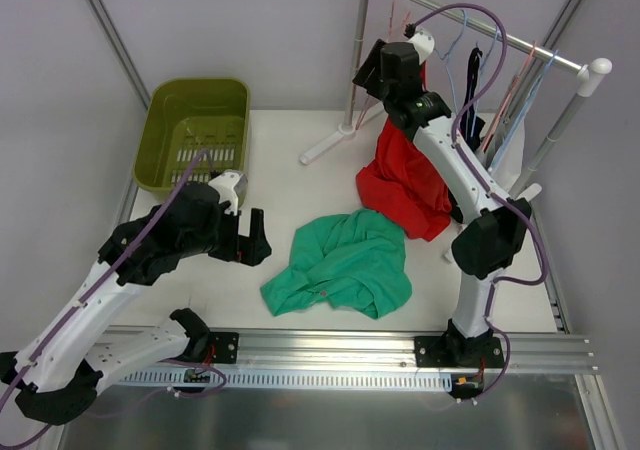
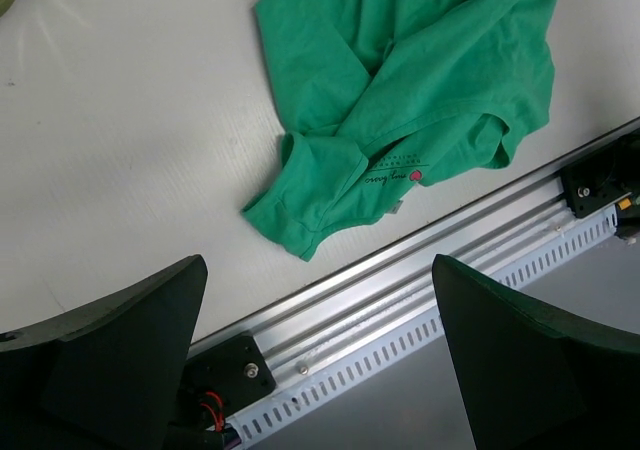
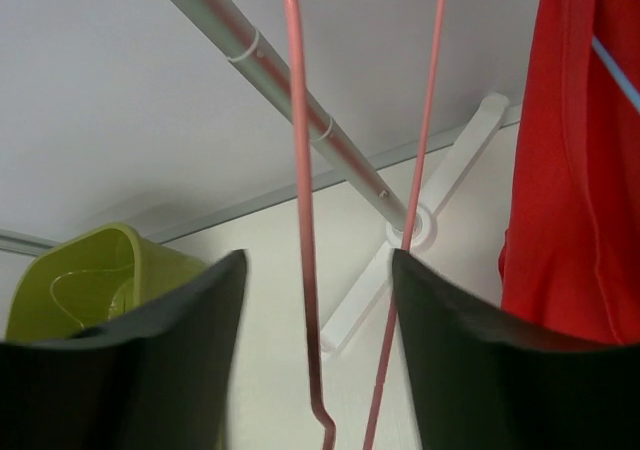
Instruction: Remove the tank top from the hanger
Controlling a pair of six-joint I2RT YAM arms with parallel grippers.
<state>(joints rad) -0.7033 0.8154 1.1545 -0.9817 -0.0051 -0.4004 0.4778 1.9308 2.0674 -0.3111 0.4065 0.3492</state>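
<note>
pink hanger (image 3: 299, 170) inside spread right claw (image 3: 318, 270), seen wrist-view only

Olive-green plastic basket (image 1: 195, 130) at far left of white table (image 1: 290, 175); crumpled green T-shirt (image 1: 345, 263) mid-table, just beyond aluminium rail (image 1: 330, 342).

Tank top (image 1: 402, 182) — matt cloth

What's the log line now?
left gripper open over table | right gripper open at pink hanger | red top hanging | green top on table
</note>
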